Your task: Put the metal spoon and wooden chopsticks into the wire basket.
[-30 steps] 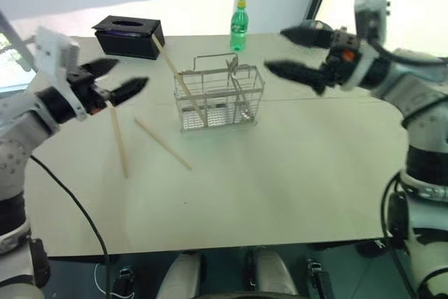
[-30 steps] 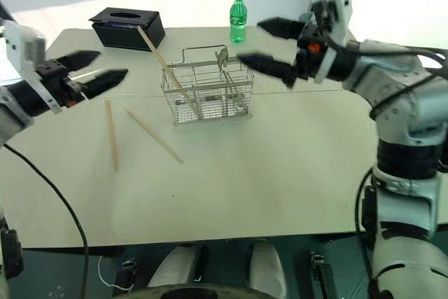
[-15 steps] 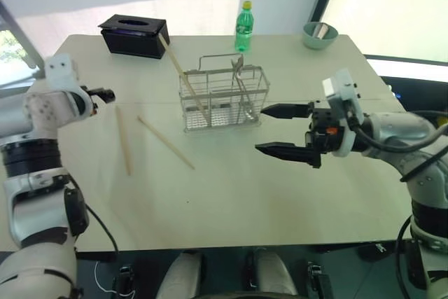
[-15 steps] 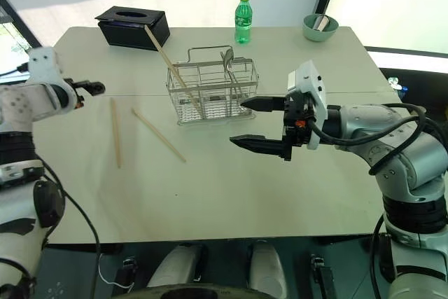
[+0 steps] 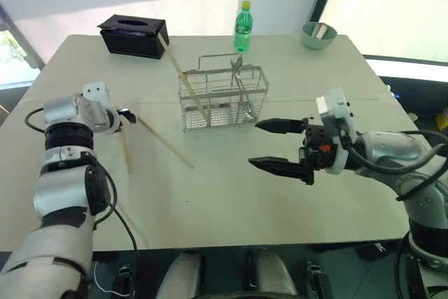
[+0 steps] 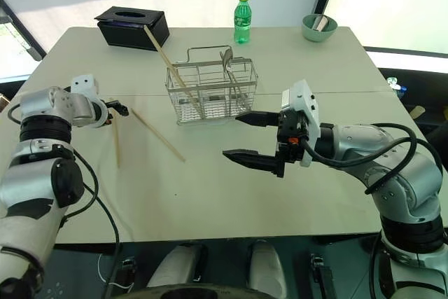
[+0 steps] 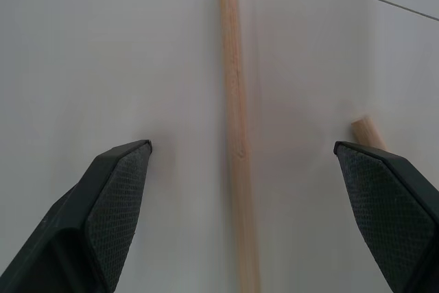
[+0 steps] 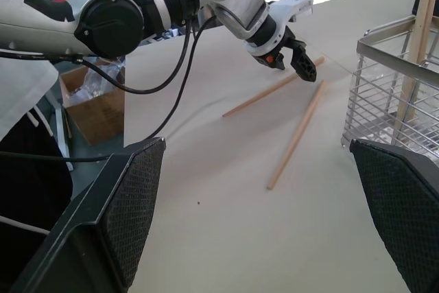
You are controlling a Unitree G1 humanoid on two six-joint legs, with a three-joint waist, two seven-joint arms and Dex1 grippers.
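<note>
Silver wire is forming the wire basket [image 5: 222,100], which is standing upright near the middle of the pale table [image 5: 231,194] and serves as the landmark. Inside it, the metal spoon [image 5: 237,75] is leaning with its bowl rising above the rim, and one of the wooden chopsticks [image 5: 180,73] is standing slanted in the basket's left compartment, its top tilting away toward the black tissue box [image 5: 131,36] behind and to the left of the basket. Two more chopsticks are lying flat on the table to the left of the basket: one [image 5: 165,143] is running diagonally just beside the basket's near left corner, and the other [image 5: 124,146] is lying farther left, well apart from the basket.

Left of the basket, the left gripper [image 5: 127,114] is hanging just over the far end of that farther chopstick with its fingers spread wide; in the left wrist view the stick [image 7: 236,142] is lying between the two black fingertips [image 7: 120,190], untouched, grasping nothing. Near the basket's right front side, the right gripper [image 5: 280,146] is hovering above the table, pointing leftward with its jaws parted and empty.

Behind the basket a green bottle [image 5: 241,26] is standing, and a green bowl [image 5: 319,34] is sitting at the far right.
</note>
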